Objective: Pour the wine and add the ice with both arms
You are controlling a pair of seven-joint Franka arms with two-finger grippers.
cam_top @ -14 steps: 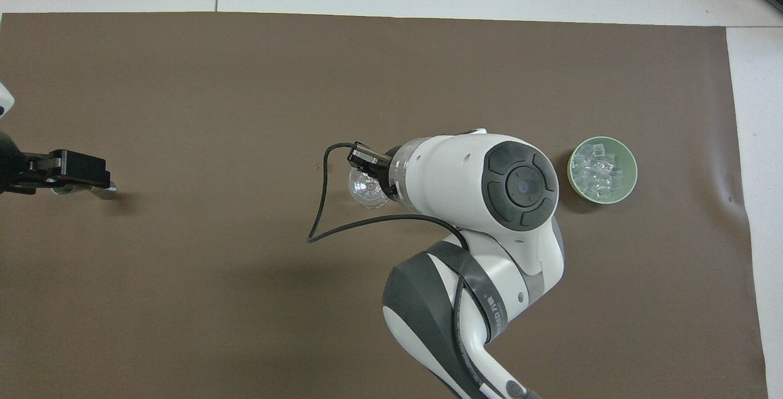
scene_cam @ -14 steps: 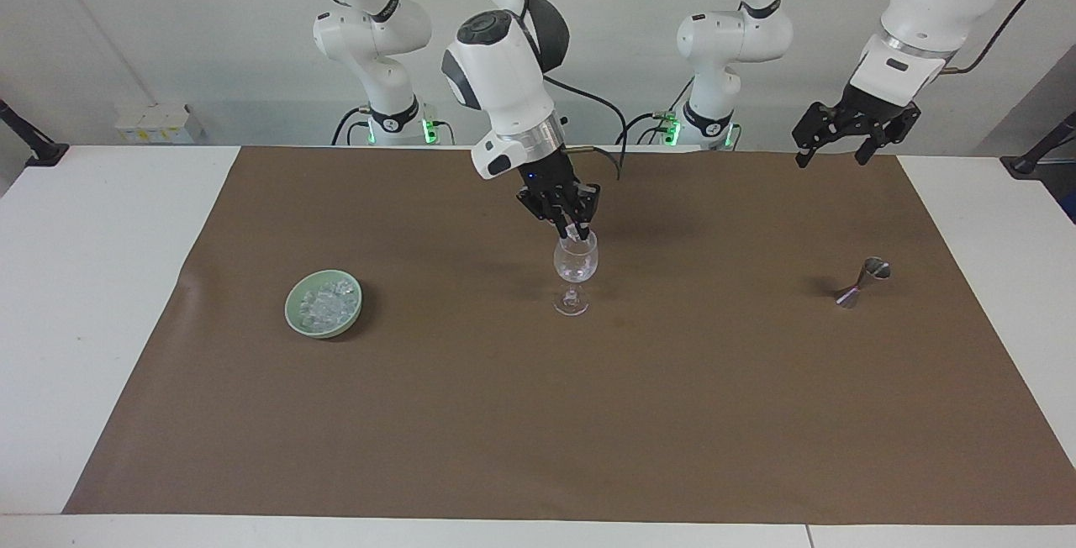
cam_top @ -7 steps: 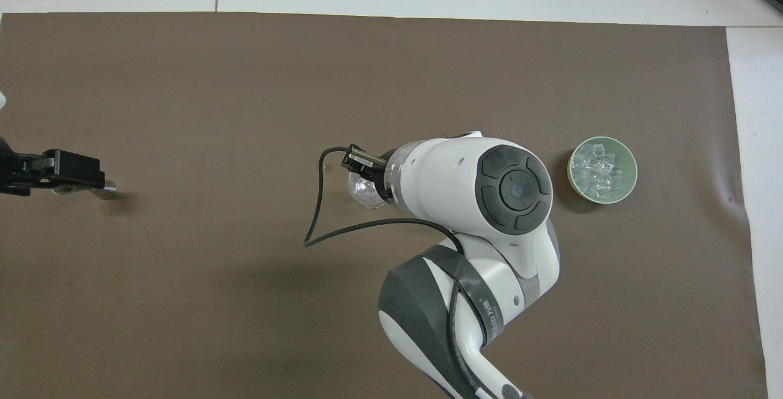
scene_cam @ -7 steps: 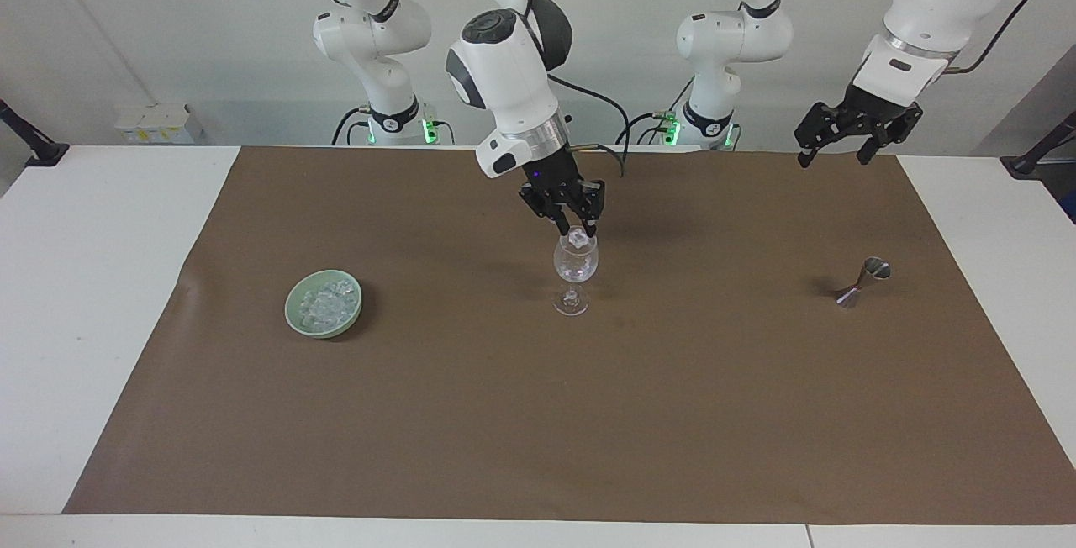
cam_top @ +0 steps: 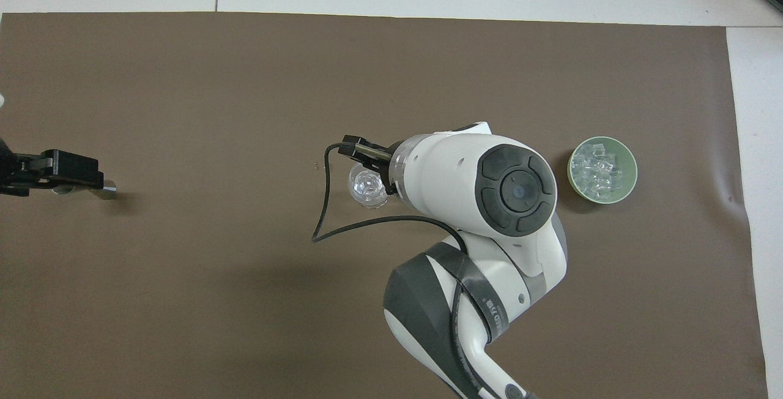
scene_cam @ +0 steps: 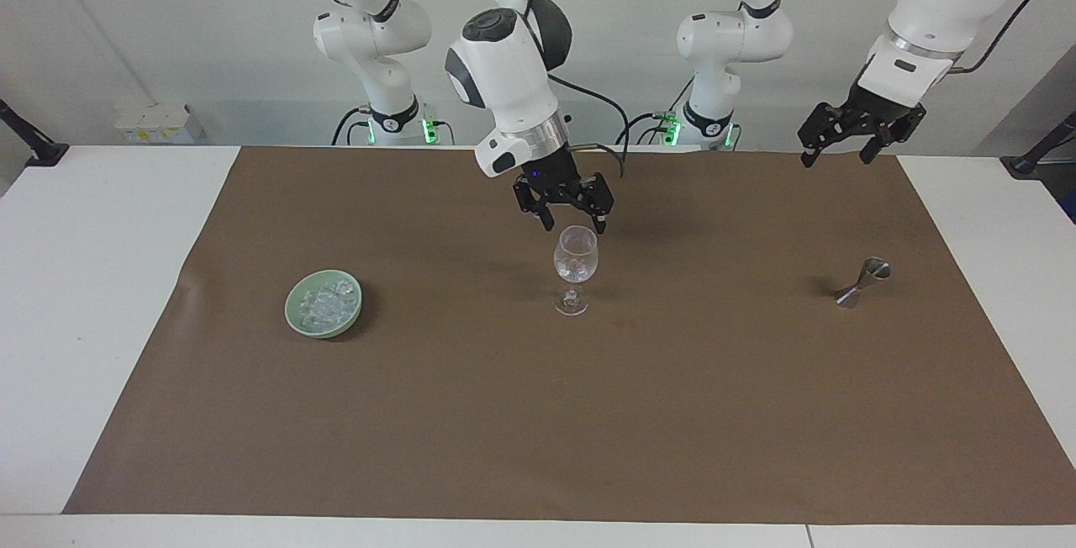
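A clear stemmed glass stands upright mid-mat, and something glassy glints in its bowl. My right gripper hangs just above the rim, open, with nothing between its fingers. The ice is heaped in a green bowl toward the right arm's end of the table. My left gripper waits open in the air high over the mat, at the left arm's end. Wine is out of view.
A small steel jigger stands on the brown mat toward the left arm's end; in the overhead view the left gripper partly covers it. White tabletop borders the mat.
The right gripper held an ice cube at the glass's mouth; it has risen slightly and opened, and the cube is gone from its fingers. The left arm stayed almost still.
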